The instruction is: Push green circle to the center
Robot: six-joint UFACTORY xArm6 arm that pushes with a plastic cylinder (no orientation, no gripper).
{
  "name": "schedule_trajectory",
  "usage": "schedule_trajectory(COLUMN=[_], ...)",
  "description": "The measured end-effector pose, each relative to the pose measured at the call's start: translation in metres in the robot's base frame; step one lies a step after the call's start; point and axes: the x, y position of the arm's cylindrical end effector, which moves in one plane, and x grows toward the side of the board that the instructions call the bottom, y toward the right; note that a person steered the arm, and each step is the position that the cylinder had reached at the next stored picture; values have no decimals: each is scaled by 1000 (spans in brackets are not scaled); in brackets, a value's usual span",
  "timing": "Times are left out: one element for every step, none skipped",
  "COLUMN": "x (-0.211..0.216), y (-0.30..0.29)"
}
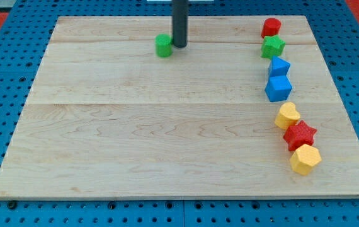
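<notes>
Pale wooden board (pixel 167 126) — smooth, matt.

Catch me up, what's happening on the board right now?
My tip sits right against the view's right side of the green circle, near the wooden board's top edge. The circle is not yet at the center. The other seven blocks stand in a curved line down the view's right side, untouched.

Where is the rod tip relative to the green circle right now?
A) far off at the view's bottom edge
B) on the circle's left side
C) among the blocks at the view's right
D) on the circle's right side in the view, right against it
D: my tip stands just on the view's right of the green circle, close against it, near the view's top of the board.
</notes>
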Motion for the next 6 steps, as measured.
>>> schedule_trajectory(x=[7,-36,-55,9,47,19], y=[6,22,-36,-54,-41,-36])
